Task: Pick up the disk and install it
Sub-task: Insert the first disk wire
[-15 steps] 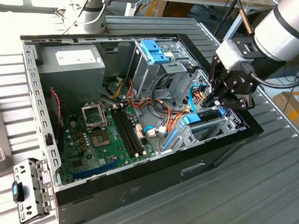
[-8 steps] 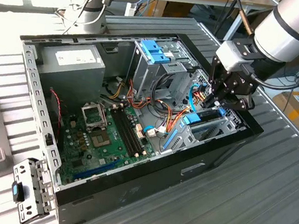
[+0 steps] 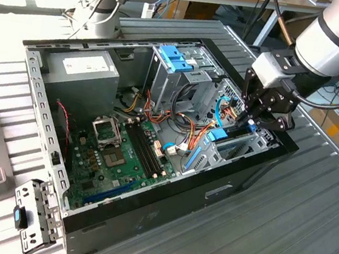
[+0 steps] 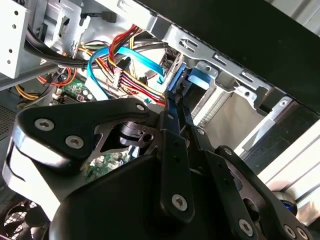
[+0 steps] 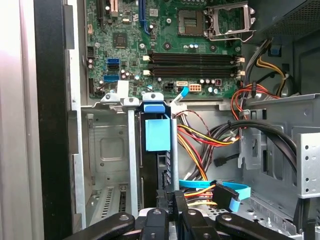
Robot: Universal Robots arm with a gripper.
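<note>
One disk (image 5: 158, 135), standing on edge in the metal bay (image 5: 107, 145) straight ahead of the gripper (image 5: 172, 202), fingers pinched narrow on its rear edge, I think. Keep it square to the rails, away from the blue cable (image 5: 220, 189) just beside.

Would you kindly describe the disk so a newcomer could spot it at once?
Find the open computer case and go to its end at the exterior view's right, where the gripper reaches in. The disk stands on edge in the metal bay there. Its bright blue rail sets it apart from the thin blue cable.
</note>
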